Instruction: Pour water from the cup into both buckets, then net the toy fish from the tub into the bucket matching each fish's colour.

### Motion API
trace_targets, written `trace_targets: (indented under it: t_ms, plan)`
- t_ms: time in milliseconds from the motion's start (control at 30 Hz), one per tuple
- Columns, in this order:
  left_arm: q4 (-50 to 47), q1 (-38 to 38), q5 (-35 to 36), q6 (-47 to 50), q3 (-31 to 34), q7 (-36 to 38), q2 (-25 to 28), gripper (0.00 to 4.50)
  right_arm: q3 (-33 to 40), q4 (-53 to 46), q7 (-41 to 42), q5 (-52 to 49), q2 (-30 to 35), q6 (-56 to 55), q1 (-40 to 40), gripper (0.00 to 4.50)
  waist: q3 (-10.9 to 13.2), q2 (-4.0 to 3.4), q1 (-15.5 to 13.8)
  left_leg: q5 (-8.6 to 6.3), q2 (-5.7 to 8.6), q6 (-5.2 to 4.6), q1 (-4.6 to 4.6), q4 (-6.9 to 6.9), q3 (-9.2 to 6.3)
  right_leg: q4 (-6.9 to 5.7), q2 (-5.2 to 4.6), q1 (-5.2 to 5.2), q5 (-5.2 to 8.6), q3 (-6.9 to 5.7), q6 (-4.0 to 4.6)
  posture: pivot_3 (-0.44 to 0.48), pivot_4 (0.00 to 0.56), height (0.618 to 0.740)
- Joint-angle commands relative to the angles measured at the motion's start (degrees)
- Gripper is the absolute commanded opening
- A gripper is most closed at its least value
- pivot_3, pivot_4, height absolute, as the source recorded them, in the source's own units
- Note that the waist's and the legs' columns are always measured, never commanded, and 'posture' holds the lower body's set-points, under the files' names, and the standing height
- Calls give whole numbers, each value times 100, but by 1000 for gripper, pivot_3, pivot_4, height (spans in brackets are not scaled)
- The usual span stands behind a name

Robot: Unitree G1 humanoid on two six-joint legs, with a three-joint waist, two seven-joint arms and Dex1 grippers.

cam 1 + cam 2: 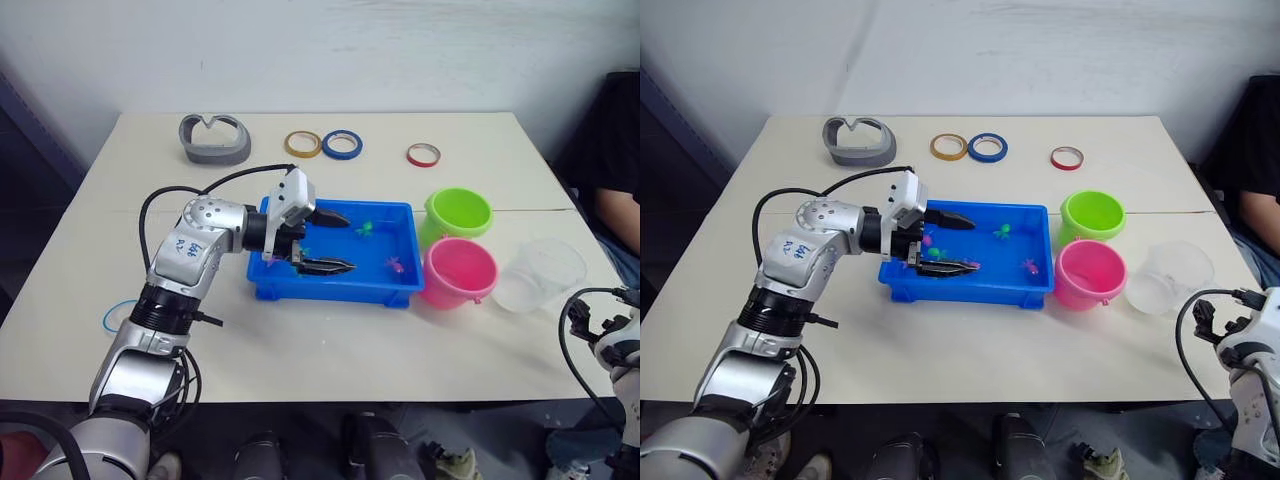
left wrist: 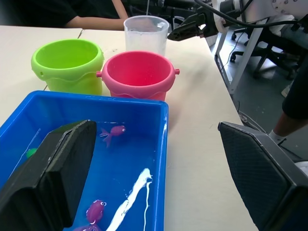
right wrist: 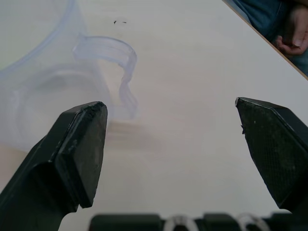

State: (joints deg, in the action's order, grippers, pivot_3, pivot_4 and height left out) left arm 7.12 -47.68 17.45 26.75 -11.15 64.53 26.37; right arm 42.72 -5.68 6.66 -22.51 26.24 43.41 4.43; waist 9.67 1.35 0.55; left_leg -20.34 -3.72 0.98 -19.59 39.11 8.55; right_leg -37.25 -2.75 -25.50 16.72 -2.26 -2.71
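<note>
Setting: pale surface (image 1: 330, 340) against a white wall, with a broad bare stretch along its near edge and on its left side.
Far edge: grey curved holder (image 1: 214, 139), a yellow tape ring (image 1: 302, 144), a blue tape ring (image 1: 342, 144) and a red ring (image 1: 423, 154) lie in a loose row, well apart from the containers.
Left side: a thin blue ring (image 1: 118, 316) lies flat near the left edge, beside the left arm.
Right edge: a person's arm (image 1: 618, 215) in a dark sleeve rests just past the surface's right side.
Tub (image 1: 385, 284): bright blue, near the middle; it holds shallow water, a green fish (image 1: 365, 229) toward its far side and a pink fish (image 1: 395, 266) near its right end; more pink fish (image 2: 95, 210) sit close to the hand.
Left hand (image 1: 328, 241): reached in over the tub's left half, fingers spread wide, grasping nothing; one finger is over the water, the other outside the near wall.
Green bucket (image 1: 458, 213): just right of the tub's far corner, upright.
Pink bucket (image 1: 459, 271): in front of the green one, beside the tub's right end.
Cup (image 1: 540, 274): clear, upright, just right of the pink bucket, near the surface's right edge.
Right hand (image 3: 171, 139): low at the near right corner, fingers wide apart and empty, the cup's lip just beside one finger.
</note>
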Motion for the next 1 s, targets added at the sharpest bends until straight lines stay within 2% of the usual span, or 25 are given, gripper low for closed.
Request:
trace_targets:
  t_ms: [33,467,1000]
  plan:
    - [-284,40,100,40,179,-26,108,4418,78,97,-43,-45,84,-273,139,4500,0,0,22,0,0,0,4,0,3,-3,0,0,0,3,0,0,150,727]
    - [-403,78,108,109,177,-41,223,4418,108,360,-160,-318,-38,-380,402,4500,2,-3,116,4,-10,8,16,-2,11,-14,0,0,0,16,0,0,150,727]
    - [-535,122,117,184,200,-101,330,4418,-227,1544,-370,-221,-63,-1075,1258,4500,20,-31,129,4,-13,9,25,-7,26,-14,1,0,0,29,0,0,150,727]
